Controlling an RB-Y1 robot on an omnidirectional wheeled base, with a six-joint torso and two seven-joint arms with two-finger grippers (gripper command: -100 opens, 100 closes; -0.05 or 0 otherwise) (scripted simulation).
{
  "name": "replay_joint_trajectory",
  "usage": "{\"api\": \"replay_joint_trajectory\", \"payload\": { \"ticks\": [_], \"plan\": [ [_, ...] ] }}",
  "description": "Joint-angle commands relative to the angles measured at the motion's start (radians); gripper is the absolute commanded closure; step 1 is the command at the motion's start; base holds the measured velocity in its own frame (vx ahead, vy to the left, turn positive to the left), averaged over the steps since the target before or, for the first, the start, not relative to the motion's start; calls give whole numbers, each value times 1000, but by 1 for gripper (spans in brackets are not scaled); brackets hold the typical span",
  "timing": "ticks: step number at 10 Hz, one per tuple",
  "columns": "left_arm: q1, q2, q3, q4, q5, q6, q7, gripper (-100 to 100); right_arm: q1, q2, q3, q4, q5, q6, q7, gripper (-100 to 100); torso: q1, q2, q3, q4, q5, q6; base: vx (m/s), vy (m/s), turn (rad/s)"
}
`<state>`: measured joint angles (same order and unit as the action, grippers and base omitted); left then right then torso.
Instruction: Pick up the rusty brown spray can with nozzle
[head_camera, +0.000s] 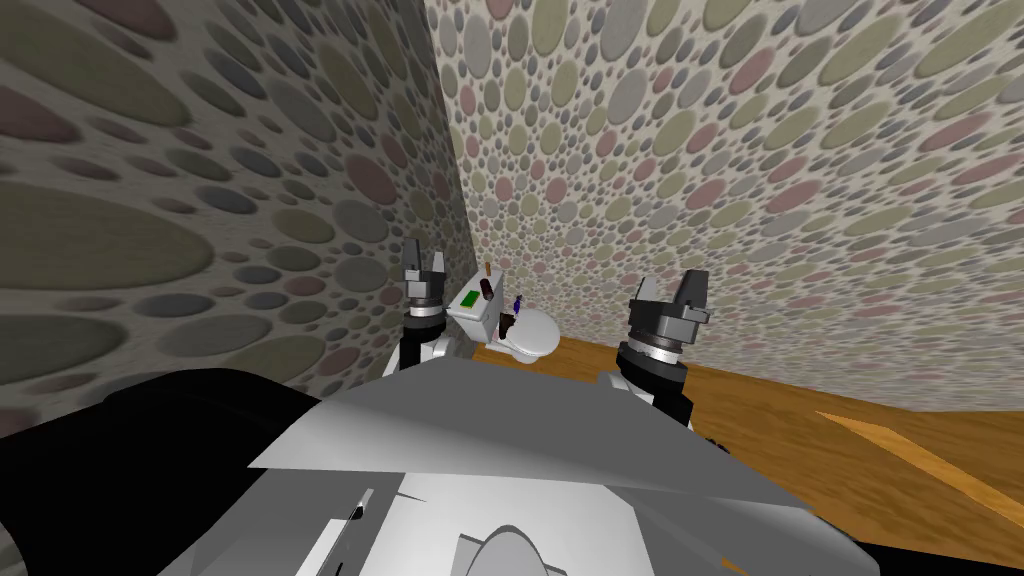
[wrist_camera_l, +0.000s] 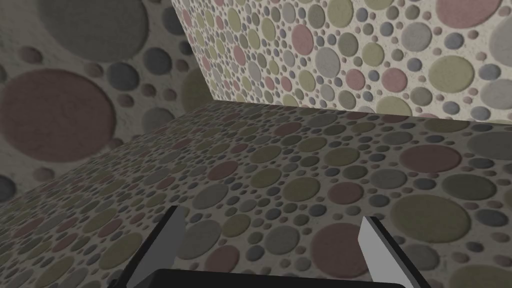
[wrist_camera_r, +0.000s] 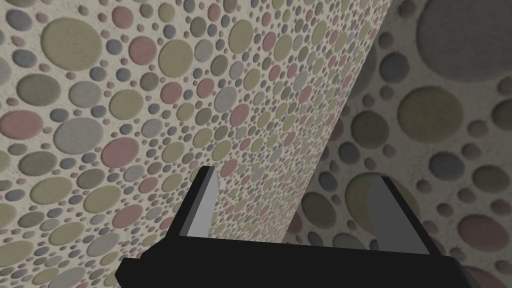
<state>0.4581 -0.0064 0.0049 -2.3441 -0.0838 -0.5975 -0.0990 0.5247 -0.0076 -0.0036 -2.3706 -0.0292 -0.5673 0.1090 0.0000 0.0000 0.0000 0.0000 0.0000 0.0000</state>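
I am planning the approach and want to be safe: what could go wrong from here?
1. On the white toilet tank the small rusty brown can sits close to a dark maroon item; the wrong one may be gripped or tipped.
2. The open left gripper is near the spotted wall; it may scrape.

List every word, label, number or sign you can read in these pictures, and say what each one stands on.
No text can be read anywhere.
The brown spray can, the dark bottle and the flat green thing on the toilet tank are too small to show any lettering.
The walls carry a pattern of coloured dots and no writing.
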Motion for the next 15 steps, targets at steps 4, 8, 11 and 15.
{"api": "replay_joint_trajectory", "payload": {
  "ticks": [4, 8, 11, 15],
  "plan": [
    [-23, 70, -47, 16, 8, 111, 8, -100, 0, 0, 0, 0, 0, 0, 0, 0, 0, 3, 1, 1, 0, 0, -35, -5, -83],
    [-46, 113, -90, 32, 15, 231, 17, -100, 0, 0, 0, 0, 0, 0, 0, 0, 0, 3, 2, 1, 0, 0, -42, -2, -93],
    [-65, 140, -123, 45, 21, 315, 25, -100, 0, 0, 0, 0, 0, 0, 0, 0, 0, 1, 1, 0, 0, 0, -23, 0, -73],
    [-86, 163, -156, 57, 27, 415, 34, -100, 0, 0, 0, 0, 0, 0, 0, 0, 0, 1, 1, 0, 0, 0, -23, 0, -69]
  ]
}}
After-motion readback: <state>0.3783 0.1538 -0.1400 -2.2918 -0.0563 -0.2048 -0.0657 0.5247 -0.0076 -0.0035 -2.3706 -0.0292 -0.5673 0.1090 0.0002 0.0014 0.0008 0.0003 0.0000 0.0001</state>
